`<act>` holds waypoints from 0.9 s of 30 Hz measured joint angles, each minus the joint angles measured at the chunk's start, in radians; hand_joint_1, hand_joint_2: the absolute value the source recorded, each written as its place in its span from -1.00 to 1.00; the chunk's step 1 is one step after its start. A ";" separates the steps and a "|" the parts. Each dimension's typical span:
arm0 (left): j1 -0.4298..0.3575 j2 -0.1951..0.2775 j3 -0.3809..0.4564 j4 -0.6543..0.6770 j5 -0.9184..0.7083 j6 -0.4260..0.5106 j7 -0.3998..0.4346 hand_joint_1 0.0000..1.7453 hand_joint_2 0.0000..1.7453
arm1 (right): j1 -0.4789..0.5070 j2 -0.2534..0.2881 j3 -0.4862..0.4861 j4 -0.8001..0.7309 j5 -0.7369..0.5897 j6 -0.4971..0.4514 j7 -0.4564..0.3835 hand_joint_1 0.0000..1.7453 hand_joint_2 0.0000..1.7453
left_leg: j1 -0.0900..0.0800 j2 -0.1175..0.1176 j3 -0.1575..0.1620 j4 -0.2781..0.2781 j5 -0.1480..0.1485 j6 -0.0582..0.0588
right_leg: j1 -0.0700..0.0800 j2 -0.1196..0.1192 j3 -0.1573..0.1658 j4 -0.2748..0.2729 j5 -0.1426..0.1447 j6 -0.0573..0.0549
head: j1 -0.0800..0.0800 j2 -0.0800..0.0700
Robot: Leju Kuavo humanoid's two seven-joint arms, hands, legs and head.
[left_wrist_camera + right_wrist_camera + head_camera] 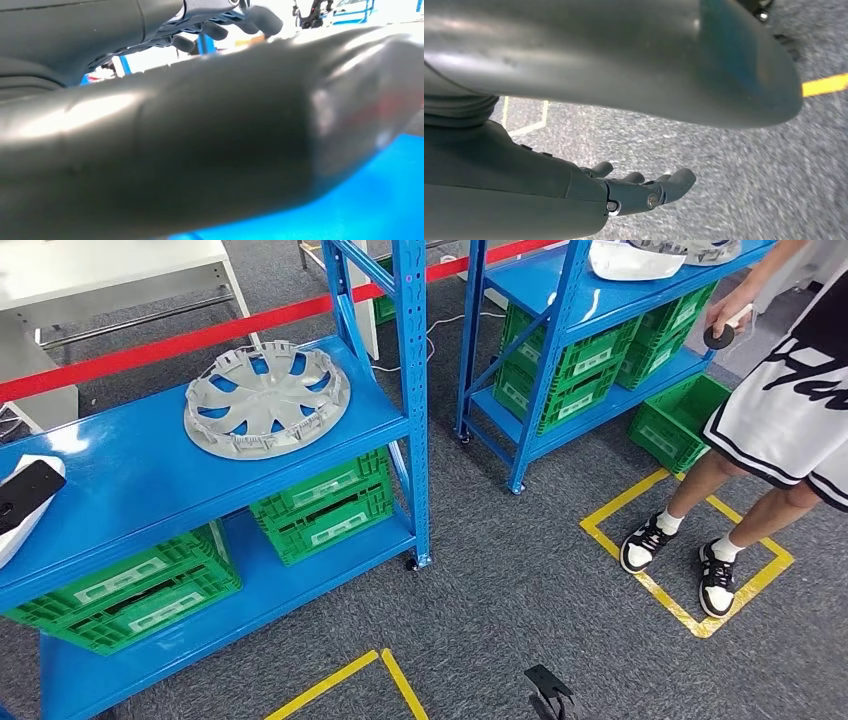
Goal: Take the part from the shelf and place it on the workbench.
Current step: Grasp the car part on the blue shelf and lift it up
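The left hand [235, 22] hangs over the blue shelf, fingers apart and lightly curled, nothing in its grasp. In the head view only its black wrist mount shows, at the left edge of the picture, well apart from the part. The right hand [644, 190] is down over the grey carpet, fingers stretched out loosely, empty too.

And there's the target: the wheel cover [266, 400], a pale grey disc with curved spokes, lying flat on the top deck of the blue shelf [150, 480], near the upright post. Green crates [320, 505] sit on the deck below it. Off to the right a person [780, 410] stands inside a yellow floor square, holding a small dark thing.

My read: that cover looks like thin moulded plastic, light and fairly stiff, though the rim tabs could snap if squeezed hard. The smooth face may slip, so the outer rim, or a spoke opening, seems the best place to take hold.
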 joint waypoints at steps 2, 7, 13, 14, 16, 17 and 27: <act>-0.003 0.000 0.000 -0.001 -0.001 -0.001 0.000 -1.00 -1.00 | -0.002 0.000 -0.002 0.000 -0.001 0.000 0.000 -1.00 -1.00 | 0.005 0.003 -0.050 0.089 -0.026 -0.011 | -0.003 0.001 0.020 -0.004 -0.009 -0.009 | -0.004 0.000; 0.007 0.001 0.000 0.003 -0.002 -0.006 -0.002 -1.00 -1.00 | 0.001 0.000 -0.006 0.000 -0.004 0.000 0.000 -1.00 -1.00 | 0.017 0.006 -0.181 0.202 -0.040 -0.025 | -0.005 0.004 0.065 -0.004 -0.048 -0.008 | -0.005 0.000; 0.002 0.007 0.001 0.005 -0.003 -0.007 -0.002 -1.00 -1.00 | 0.000 0.000 -0.007 0.000 -0.002 0.000 0.000 -1.00 -1.00 | 0.009 0.009 -0.109 -0.033 0.105 0.001 | -0.002 0.005 0.110 -0.009 -0.084 0.019 | -0.009 0.000; 0.003 0.008 0.002 0.004 -0.003 -0.007 -0.002 -1.00 -1.00 | 0.000 0.000 -0.007 0.000 -0.001 0.000 0.000 -1.00 -1.00 | 0.011 0.009 -0.102 -0.038 0.111 0.008 | -0.002 0.003 0.110 -0.006 -0.085 0.023 | -0.008 0.000; 0.001 0.009 0.002 0.002 -0.003 -0.007 -0.002 -1.00 -1.00 | -0.003 0.000 -0.007 0.000 0.000 0.000 0.000 -1.00 -1.00 | 0.014 0.007 -0.086 -0.043 0.107 0.020 | -0.002 0.002 0.084 0.048 -0.090 0.028 | -0.005 0.000; 0.000 0.008 0.003 0.001 -0.004 -0.007 -0.003 -1.00 -1.00 | -0.004 0.000 -0.007 0.000 0.000 0.000 0.000 -1.00 -1.00 | 0.014 0.008 -0.079 -0.045 0.102 0.026 | -0.003 0.001 0.051 0.101 -0.103 0.031 | -0.004 0.000; 0.005 0.002 0.006 0.002 -0.004 -0.015 -0.005 -1.00 -1.00 | 0.000 0.000 -0.007 0.000 0.000 0.000 0.000 -1.00 -1.00 | 0.006 0.003 -0.022 -0.029 0.029 0.008 | 0.001 0.000 -0.027 0.004 0.009 0.019 | -0.001 0.000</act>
